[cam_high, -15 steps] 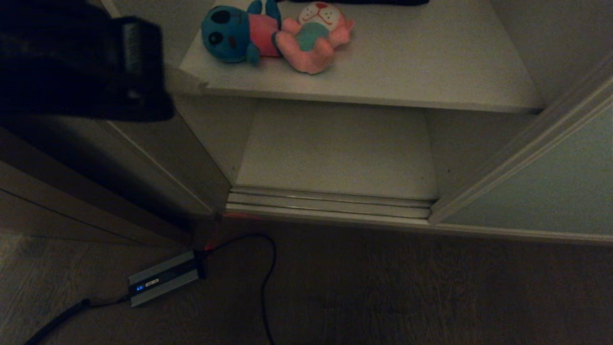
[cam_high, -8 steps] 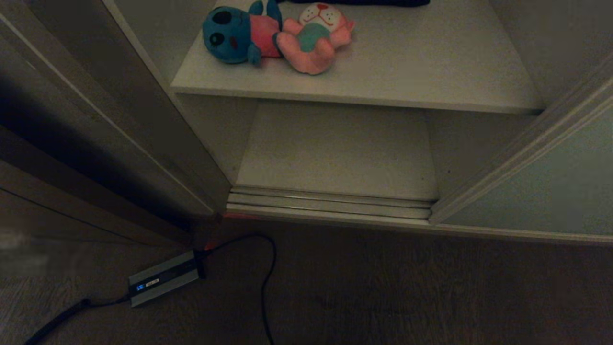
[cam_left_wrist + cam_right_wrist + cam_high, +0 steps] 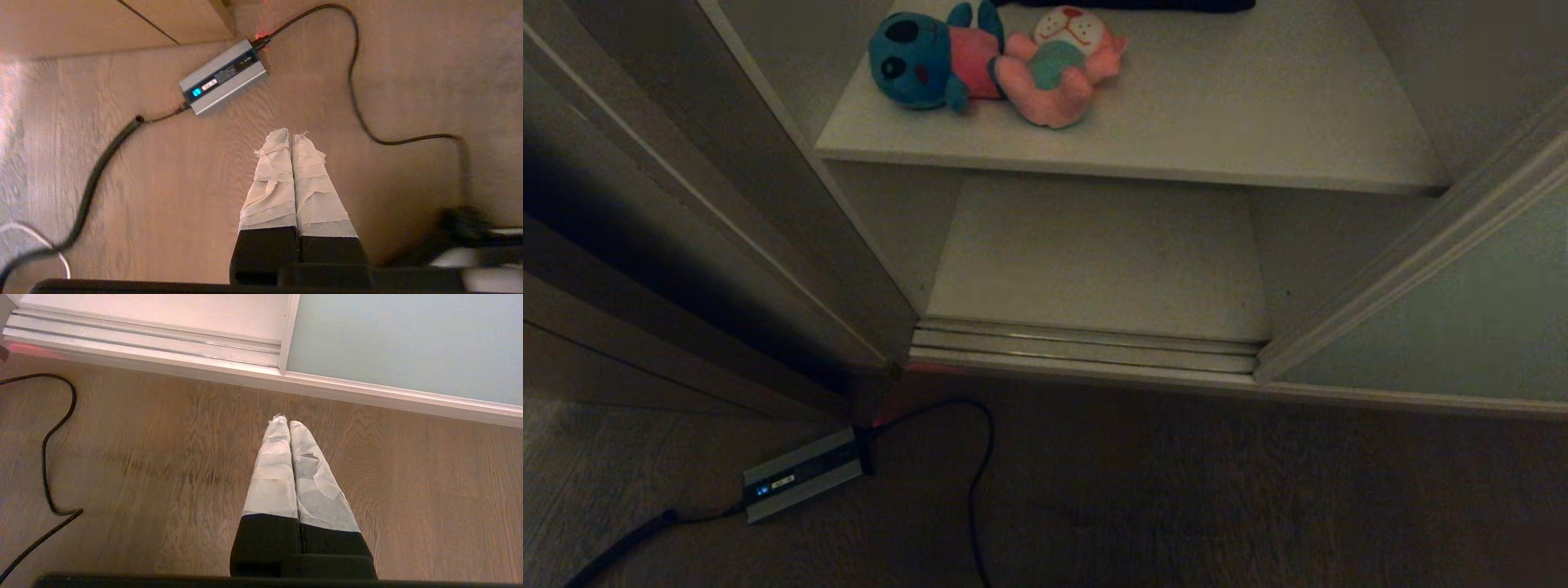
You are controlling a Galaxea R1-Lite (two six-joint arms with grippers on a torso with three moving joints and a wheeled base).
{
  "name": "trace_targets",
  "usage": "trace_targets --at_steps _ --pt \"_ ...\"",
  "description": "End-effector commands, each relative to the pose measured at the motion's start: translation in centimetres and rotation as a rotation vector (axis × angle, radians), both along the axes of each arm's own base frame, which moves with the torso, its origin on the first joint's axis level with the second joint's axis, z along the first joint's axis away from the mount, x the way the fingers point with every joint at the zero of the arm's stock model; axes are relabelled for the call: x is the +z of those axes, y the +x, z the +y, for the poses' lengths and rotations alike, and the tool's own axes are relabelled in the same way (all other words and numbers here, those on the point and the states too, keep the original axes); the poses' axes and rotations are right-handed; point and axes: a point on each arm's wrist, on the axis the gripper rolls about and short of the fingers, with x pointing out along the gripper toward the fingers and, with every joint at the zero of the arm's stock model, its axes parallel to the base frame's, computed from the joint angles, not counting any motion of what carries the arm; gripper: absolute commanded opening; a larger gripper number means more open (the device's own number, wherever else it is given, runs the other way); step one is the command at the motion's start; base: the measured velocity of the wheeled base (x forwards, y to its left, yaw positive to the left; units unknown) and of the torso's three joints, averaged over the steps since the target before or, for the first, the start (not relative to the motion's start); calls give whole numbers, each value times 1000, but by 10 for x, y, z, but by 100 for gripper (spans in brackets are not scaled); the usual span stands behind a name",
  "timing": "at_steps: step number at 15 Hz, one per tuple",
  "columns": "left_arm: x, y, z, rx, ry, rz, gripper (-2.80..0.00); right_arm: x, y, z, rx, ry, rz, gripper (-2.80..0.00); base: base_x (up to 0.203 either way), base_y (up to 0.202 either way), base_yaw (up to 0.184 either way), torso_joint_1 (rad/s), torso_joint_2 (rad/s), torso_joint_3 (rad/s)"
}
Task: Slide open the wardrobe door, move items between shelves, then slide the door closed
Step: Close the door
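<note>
Underfoot, dark wood-grain floor (image 3: 1176,490) (black cable (image 3: 980,465) across it), wardrobe ahead.

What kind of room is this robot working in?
Probably a bedroom or closet area in a home. A built-in wardrobe stands open, its sliding door pushed aside, with two plush toys lying on a white shelf, and wood-grain flooring in front.

Dim light. Dark wood-grain floor (image 3: 1176,490) carries a grey power adapter (image 3: 800,474) with a black cable (image 3: 980,457); brown wooden side panel (image 3: 686,245) stands alongside.
</note>
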Motion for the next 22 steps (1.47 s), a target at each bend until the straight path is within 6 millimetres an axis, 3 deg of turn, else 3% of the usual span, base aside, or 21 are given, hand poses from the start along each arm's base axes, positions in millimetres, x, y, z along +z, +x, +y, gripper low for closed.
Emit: trace_targets --at_steps 1,3,5,22 --pt "-51 0 -1 -5 10 -101 -280 -1 0 0 1 0 4 -280 0 0 0 0 0 0" --pt "-65 6 -2 -37 -92 -162 -280 -1 0 0 1 0 5 -280 0 0 0 0 0 0" --pt "-64 9 -3 -37 -145 -237 -280 -1 0 0 1 0 6 -280 0 0 0 0 0 0" --pt "-66 13 -3 -46 -95 -296 -280 -1 0 0 2 0 6 -280 0 0 0 0 0 0"
